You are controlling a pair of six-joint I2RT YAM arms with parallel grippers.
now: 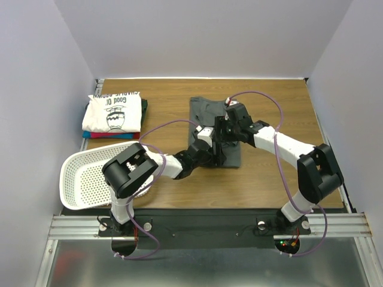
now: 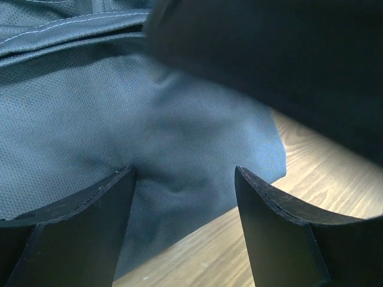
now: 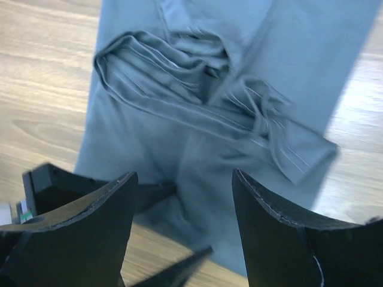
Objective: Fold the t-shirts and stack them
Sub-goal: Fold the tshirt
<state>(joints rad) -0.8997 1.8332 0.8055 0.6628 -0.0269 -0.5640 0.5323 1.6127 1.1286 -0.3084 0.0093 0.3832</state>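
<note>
Progress: finished stack sits far left of both arms' fingers, with the white printed tee [image 1: 115, 112] on top and red and blue edges showing under it. The white basket [image 1: 75, 173] lies on the near side of it.

The charcoal tee [image 1: 206, 110] lies on the desk [image 1: 281, 179], directly under both sets of fingers and narrowed to a strip. Judged mid-fold: the crosswise fold and stacking are not yet done.

Left fingers [image 2: 122, 182]: apart, nothing held, cloth between the tips.
Right fingers [image 3: 122, 185]: apart, nothing held, cloth just beyond.

Views:
- Right wrist alone shows sleeve seams bunched on the strip.
- Left wrist shows the cloth's corner lying flat on the wood.
- Only the top view shows the stack.
</note>
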